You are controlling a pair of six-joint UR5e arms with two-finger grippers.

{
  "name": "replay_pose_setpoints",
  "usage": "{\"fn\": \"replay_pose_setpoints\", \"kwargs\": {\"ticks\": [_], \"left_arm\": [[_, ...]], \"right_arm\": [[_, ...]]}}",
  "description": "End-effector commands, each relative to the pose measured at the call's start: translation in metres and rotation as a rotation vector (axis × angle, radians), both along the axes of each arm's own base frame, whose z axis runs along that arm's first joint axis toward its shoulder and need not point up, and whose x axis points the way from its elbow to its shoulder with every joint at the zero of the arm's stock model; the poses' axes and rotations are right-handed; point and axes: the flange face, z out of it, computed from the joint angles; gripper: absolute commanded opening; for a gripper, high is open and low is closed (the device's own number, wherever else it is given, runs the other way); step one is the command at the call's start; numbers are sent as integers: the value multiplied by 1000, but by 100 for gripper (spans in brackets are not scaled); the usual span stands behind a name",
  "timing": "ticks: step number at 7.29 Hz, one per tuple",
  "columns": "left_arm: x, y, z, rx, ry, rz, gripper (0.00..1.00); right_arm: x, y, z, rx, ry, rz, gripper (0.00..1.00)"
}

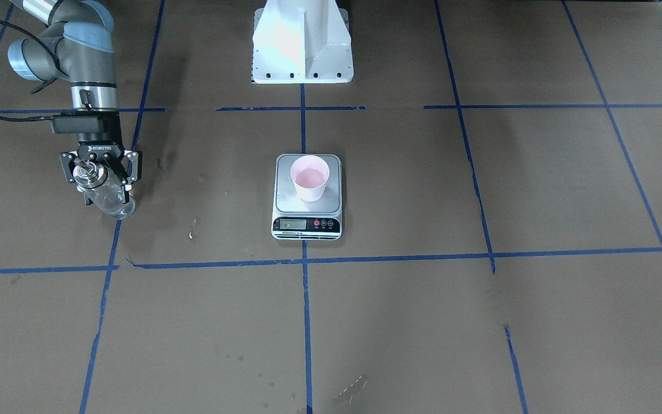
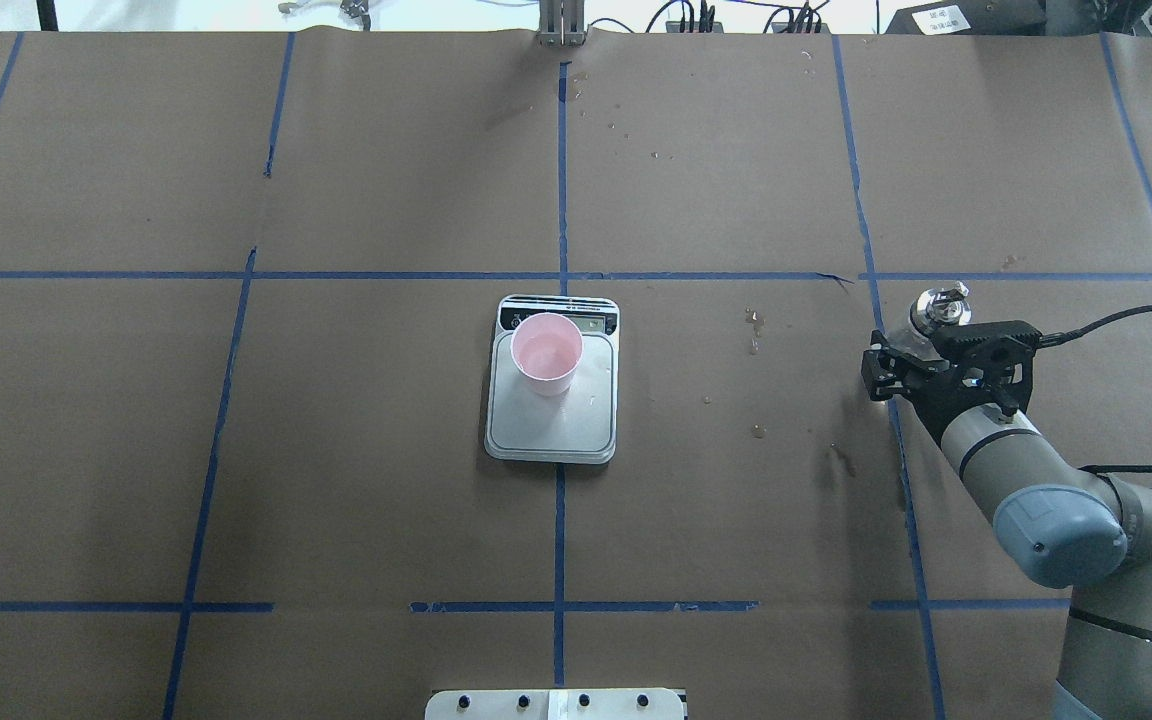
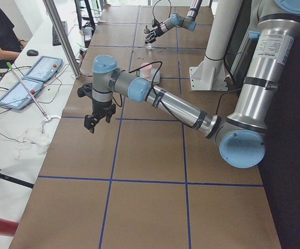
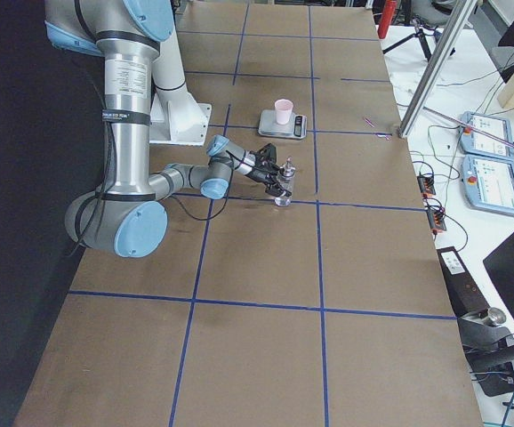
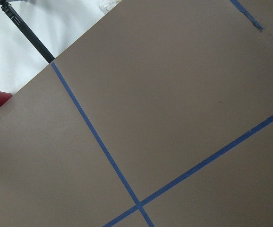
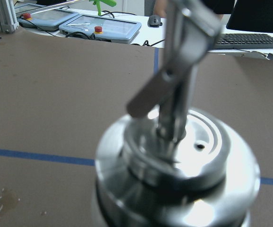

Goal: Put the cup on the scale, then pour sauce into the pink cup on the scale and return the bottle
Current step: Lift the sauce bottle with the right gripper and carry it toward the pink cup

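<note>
The pink cup (image 1: 310,178) stands upright on the silver platform of the scale (image 1: 288,202) at the table's middle; both also show in the overhead view, the cup (image 2: 547,352) on the scale (image 2: 551,430). My right gripper (image 1: 104,187) is shut on the clear glass bottle (image 1: 111,202), upright and low over the table, well off to the scale's side. The metal collar and spout (image 6: 183,161) fill the right wrist view, and the bottle top (image 2: 939,305) shows overhead. My left gripper (image 3: 93,122) hangs over the table's left end; it is open.
Small wet drops (image 2: 756,322) lie on the brown paper between the scale and the bottle. The white robot base (image 1: 302,46) stands behind the scale. Tablets (image 3: 28,85) and cables lie on the white desk beyond the far edge.
</note>
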Motion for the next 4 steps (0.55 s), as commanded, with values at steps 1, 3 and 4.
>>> {"fn": "replay_pose_setpoints", "kwargs": {"ticks": [1,3,4], "left_arm": [[0,0,0,1,0,0,100],[-2,6,16,-24,-4,5,100],[-3,15,37,-26,1,6,100]], "right_arm": [[6,-13,-26,15,-43,10,0],[0,-18,-83,75,-89,15,0],[-2,-20,-94,84,-68,11,0]]}}
